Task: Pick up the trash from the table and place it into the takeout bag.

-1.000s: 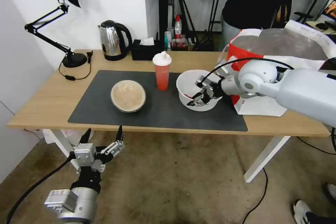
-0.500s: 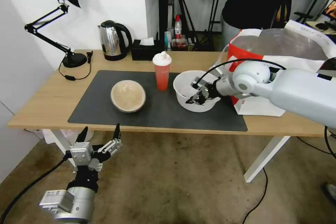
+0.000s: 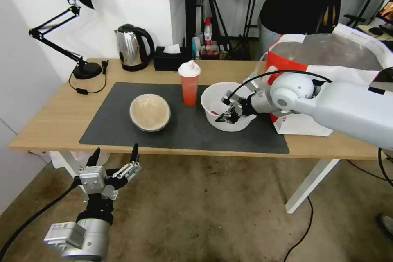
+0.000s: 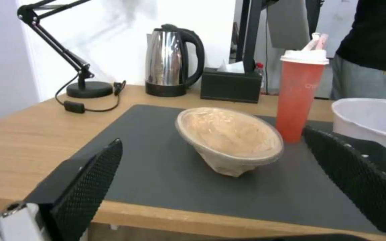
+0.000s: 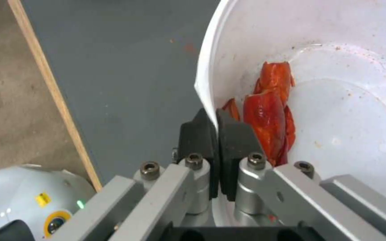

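On the dark mat (image 3: 123, 131) of the table (image 3: 53, 114), the large white bowl (image 3: 217, 98) sits right of centre, red food scraps (image 5: 266, 110) inside it. My right gripper (image 3: 227, 118) (image 5: 216, 120) is shut on its near rim, one pad inside and one outside. Just left of the bowl stands the red-orange cup (image 3: 189, 84) (image 4: 301, 97). Farther left, the beige bowl (image 3: 150, 111) (image 4: 231, 137) rests tilted. At the table's right end the takeout bag (image 3: 327, 55) stands open. Below the front edge, my left gripper (image 3: 116, 151) hangs open, its fingers (image 4: 85, 180) framing the beige bowl from a distance.
A steel kettle (image 3: 131, 47), a black tissue box (image 3: 168, 59) and a black desk lamp (image 3: 77, 28) with its cord line the back and left of the table. A person in dark clothes stands behind the bag. Bare floor lies in front.
My right gripper has drawn the white bowl a little to the left, closer to the cup. My left arm has risen slightly and stays open.
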{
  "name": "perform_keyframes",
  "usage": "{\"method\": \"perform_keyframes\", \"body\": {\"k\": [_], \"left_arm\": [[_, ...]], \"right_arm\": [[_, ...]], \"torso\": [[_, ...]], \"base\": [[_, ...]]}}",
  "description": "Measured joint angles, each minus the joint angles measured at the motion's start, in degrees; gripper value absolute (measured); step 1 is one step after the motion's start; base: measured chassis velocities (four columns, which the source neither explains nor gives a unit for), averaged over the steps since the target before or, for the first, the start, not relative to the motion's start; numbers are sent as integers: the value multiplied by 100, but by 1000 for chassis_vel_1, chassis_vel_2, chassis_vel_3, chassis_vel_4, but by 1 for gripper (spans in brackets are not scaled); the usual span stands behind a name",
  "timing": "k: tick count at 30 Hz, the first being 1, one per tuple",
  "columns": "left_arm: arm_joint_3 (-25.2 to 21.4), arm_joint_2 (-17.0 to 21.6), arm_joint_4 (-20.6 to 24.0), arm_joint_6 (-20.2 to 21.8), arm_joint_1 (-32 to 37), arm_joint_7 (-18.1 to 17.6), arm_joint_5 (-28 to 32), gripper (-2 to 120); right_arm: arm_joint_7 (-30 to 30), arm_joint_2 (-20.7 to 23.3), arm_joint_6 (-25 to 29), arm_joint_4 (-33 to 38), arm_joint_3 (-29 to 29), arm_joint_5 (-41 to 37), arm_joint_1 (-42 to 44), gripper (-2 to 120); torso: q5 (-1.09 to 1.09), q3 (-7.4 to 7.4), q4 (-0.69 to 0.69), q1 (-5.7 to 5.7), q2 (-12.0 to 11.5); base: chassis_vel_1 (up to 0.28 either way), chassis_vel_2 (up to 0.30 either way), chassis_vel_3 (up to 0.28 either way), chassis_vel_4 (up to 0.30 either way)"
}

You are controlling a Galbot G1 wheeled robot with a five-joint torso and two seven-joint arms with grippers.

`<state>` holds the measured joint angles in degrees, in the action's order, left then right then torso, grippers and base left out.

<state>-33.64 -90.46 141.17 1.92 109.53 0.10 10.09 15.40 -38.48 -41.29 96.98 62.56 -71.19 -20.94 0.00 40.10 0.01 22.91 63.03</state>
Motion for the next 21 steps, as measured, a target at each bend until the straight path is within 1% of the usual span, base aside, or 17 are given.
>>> {"method": "perform_keyframes", "body": {"k": [2, 5, 11, 17, 19, 20, 21], "left_arm": [[1, -1, 0, 0, 0, 0, 0, 100], [-5, 5, -1, -2, -1, -4, -2, 100], [-13, 19, -3, -3, -4, -5, -2, 100], [-21, 38, -9, -4, -8, -6, 10, 100], [-21, 38, -9, -4, -8, -6, 10, 100], [-21, 59, -24, -4, -9, -6, 24, 100], [-21, 67, -27, -4, -10, -6, 27, 100]], "right_arm": [[-1, 2, 0, -1, -24, 4, 13, 0], [-47, -2, -17, -76, -226, -15, 39, 0], [-72, -15, -18, -136, -311, -71, -39, 0], [-79, -30, -18, -280, -414, -330, -401, 0], [-79, -30, -18, -280, -414, -330, -401, 0], [-79, -39, -17, -322, -434, -606, -798, 0], [-80, -49, -16, -321, -443, -678, -905, 0]], "torso": [[0, 0, 0, 0, 0], [2, 2, 0, 1, -1], [2, 2, 0, 2, -2], [-2, 2, 0, 2, -1], [-2, 2, 0, 2, -1], [-1, 2, -1, 2, -1], [-1, 1, -1, 1, -1]], "base": [[0, 0, 0, 0], [0, 0, 0, 0], [0, 0, 0, 0], [0, 0, 0, 0], [0, 0, 0, 0], [0, 0, 0, 0], [0, 0, 0, 0]]}}
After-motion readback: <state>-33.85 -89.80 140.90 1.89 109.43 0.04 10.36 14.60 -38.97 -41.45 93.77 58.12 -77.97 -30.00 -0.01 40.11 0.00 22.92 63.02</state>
